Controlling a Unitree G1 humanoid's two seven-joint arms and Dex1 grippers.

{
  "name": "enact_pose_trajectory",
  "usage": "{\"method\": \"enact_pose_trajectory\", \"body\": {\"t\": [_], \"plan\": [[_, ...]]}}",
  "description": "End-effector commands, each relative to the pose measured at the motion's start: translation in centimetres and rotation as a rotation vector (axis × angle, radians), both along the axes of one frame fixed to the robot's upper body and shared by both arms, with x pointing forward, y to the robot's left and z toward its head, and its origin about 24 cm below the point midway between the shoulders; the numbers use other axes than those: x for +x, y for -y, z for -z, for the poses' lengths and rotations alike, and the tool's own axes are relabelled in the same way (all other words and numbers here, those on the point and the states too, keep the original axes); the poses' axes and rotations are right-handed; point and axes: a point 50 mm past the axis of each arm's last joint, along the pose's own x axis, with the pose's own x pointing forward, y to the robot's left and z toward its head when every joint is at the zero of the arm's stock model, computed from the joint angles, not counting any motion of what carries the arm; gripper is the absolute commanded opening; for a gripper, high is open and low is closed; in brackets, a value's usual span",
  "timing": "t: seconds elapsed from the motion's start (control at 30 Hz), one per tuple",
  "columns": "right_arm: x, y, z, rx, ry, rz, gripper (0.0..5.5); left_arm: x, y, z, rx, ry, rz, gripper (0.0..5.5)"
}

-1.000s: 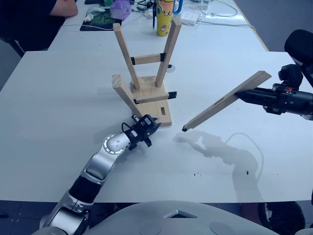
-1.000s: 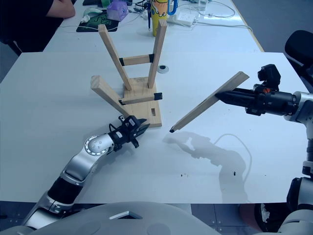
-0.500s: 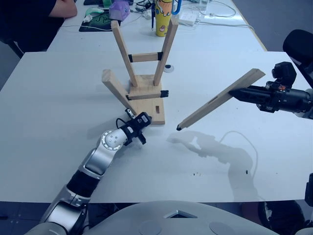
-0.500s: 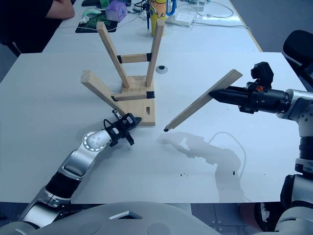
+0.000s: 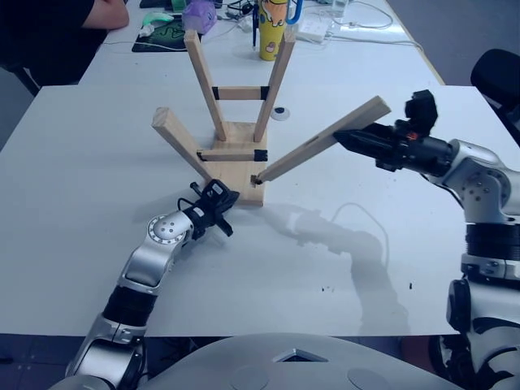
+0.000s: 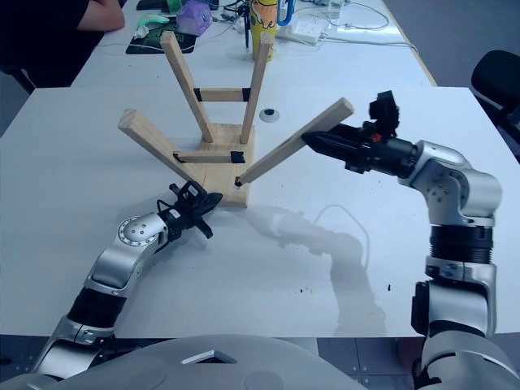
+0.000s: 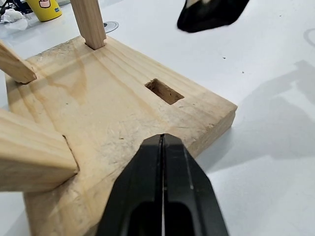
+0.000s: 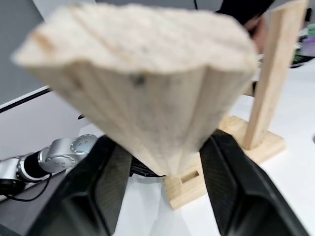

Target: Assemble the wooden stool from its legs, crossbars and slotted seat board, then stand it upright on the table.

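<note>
Left gripper shut tight at the seat board edge.
Fingers pressed together, tips over the board's near edge; just beyond sits one open slot, a leg stands farther back, and a dark blurred tip, perhaps another leg's end, hangs above the table.

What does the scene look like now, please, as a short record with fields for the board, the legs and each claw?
Seat board: flat on the table
Fitted legs: three; two steep ones joined by a crossbar, one tilted leg leaning far left, with a second crossbar sticking out from it, its other end free
Open slot: empty
Fourth leg: slanted in the air, dark tip near the open slot, not in it
Right claw: shut on the fourth leg's upper part
Left claw: shut, at the board's near edge
</note>
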Motion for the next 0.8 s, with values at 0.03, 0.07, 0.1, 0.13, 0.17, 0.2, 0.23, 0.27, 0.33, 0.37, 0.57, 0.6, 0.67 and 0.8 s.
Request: {"method": "enact_pose_trajectory", "body": {"t": [0.03,0.07,0.1,0.13,0.17,0.2,0.23,0.27,0.33,0.37,0.57,0.6,0.67,0.8], "plan": [[1.4,-1.2,-0.1,-0.072,0.064,-0.051,2.08,-1.5,-1.1,3.8,0.021,-0.238,-0.083,0.00],[1.7,-1.4,-0.2,-0.101,0.077,-0.066,2.08,-1.4,-0.9,3.8,0.014,-0.246,-0.080,0.00],[2.0,-1.5,-0.2,-0.129,0.090,-0.078,2.08,-1.4,-0.8,3.8,0.011,-0.249,-0.077,0.00],[2.3,-1.6,-0.3,-0.154,0.101,-0.091,2.08,-1.3,-0.8,3.8,0.008,-0.251,-0.076,0.00],[2.7,-1.6,-0.5,-0.170,0.112,-0.100,2.08,-1.3,-0.7,3.8,0.005,-0.252,-0.076,0.00],[3.0,-1.6,-0.7,-0.189,0.122,-0.107,2.08,-1.3,-0.7,3.8,0.004,-0.253,-0.076,0.00],[3.3,-1.7,-0.9,-0.200,0.130,-0.115,2.08,-1.3,-0.7,3.8,0.003,-0.254,-0.076,0.00],[3.6,-1.7,-1.0,-0.207,0.135,-0.123,2.08,-1.3,-0.7,3.8,0.003,-0.255,-0.075,0.00],[3.9,-1.8,-1.1,-0.223,0.135,-0.143,2.08,-1.3,-0.6,3.8,-0.001,-0.257,-0.072,0.00],[4.0,-1.8,-1.1,-0.232,0.135,-0.154,2.08,-1.3,-0.5,3.8,-0.004,-0.257,-0.071,0.00],[4.5,-2.7,-1.0,-0.318,0.112,-0.257,2.08,-1.4,-0.5,3.7,-0.011,-0.258,-0.080,0.00],[4.5,-2.8,-1.0,-0.312,0.106,-0.267,2.08,-1.4,-0.5,3.7,-0.011,-0.258,-0.083,0.00],[4.5,-2.8,-0.7,-0.315,0.105,-0.273,2.08,-1.4,-0.5,3.7,-0.014,-0.260,-0.086,0.00],[4.8,-2.7,-0.4,-0.332,0.116,-0.237,2.07,-1.6,-0.4,3.7,-0.023,-0.265,-0.087,0.00]]}}
